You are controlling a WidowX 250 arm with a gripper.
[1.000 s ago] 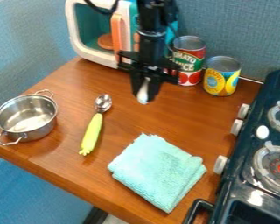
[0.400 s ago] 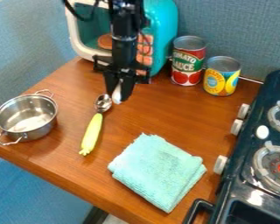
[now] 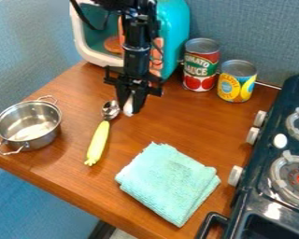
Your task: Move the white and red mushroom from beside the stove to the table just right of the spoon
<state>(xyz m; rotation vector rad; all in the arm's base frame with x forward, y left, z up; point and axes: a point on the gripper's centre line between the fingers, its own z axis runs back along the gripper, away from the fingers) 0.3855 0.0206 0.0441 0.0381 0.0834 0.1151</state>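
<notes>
One small white item [image 3: 128, 107] looks clamped in the pincer [image 3: 129, 110], fingers closed on its sides, lower end poking out below; can't ID it. Change over the last second: pincer slid away from the tomato can [image 3: 201, 65] and the yellow-and-blue can [image 3: 237, 81] toward the spoon [image 3: 99, 139], item travelling with it. Most of that shift was done by 0.4 s ago; since then only a small move back off the spoon side and nearer the camera. Can't tell if the item touches the bench [image 3: 161, 126] or hangs just above. Spoon's bowl is now just beside the pincer on the pot side, handle running off toward the camera. Metal pot [image 3: 28, 123] sits well apart beyond the spoon, folded cloth [image 3: 169, 183] on the camera side, toy oven [image 3: 172, 35] behind, stove [image 3: 274, 158] well off on the opposite side from the pot. None of those shifted. My read: grip survived the traverse, coarse move mostly done, fine positioning now. Watch for fingers nudging the spoon bowl, and for slip, since the item is held near the tips.
</notes>
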